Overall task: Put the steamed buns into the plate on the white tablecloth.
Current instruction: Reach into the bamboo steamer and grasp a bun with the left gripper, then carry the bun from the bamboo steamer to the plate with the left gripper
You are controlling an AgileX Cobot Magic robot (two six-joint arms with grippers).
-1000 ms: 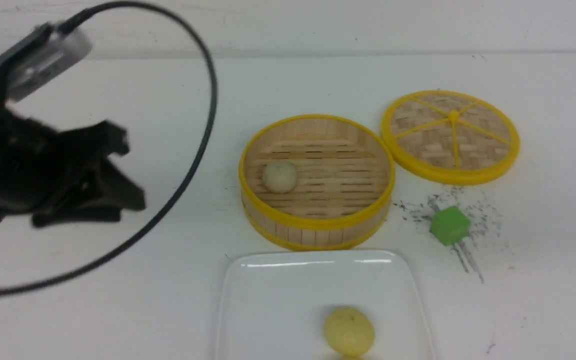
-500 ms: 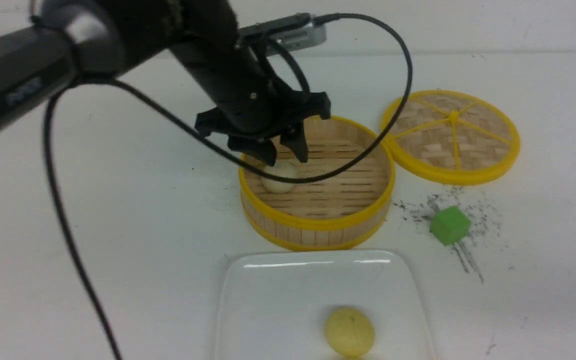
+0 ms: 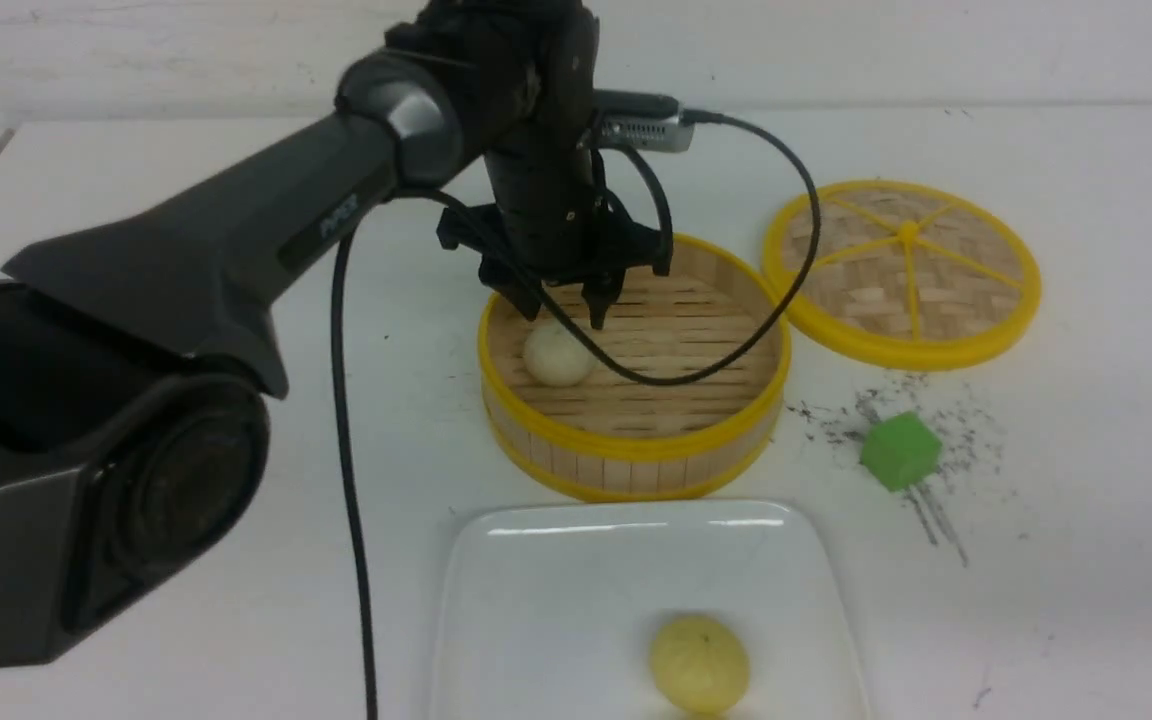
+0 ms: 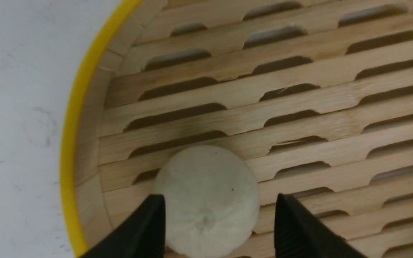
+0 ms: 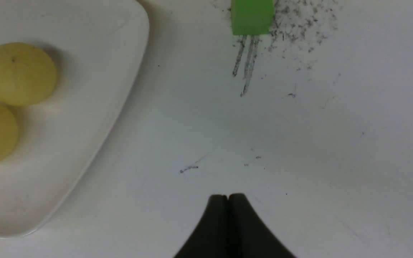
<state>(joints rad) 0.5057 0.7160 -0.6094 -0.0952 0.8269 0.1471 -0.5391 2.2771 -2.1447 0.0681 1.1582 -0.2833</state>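
Observation:
An off-white steamed bun [image 3: 557, 355] [image 4: 206, 200] lies inside the round bamboo steamer [image 3: 636, 450], near its left wall. My left gripper [image 3: 561, 312] [image 4: 219, 197] hangs open just above it, one fingertip to each side, not touching. A pale yellow steamed bun [image 3: 698, 662] [image 5: 18, 73] rests in the white plate [image 3: 636, 515] [image 5: 84, 107] on the white tablecloth [image 3: 1086, 500]. A second yellow shape next to it in the right wrist view is another steamed bun. My right gripper [image 5: 228, 195] is shut and empty over bare cloth, right of the plate.
The steamer's woven lid [image 3: 901, 270] lies flat at the back right. A green cube [image 3: 899, 450] [image 5: 252, 16] sits among dark scribbles right of the steamer. The left arm's cable [image 3: 736, 340] droops across the steamer's floor.
My left arm has swung in from the far left to over the steamer, its jaws spreading wider and settling over the off-white bun. The buns stay where they were.

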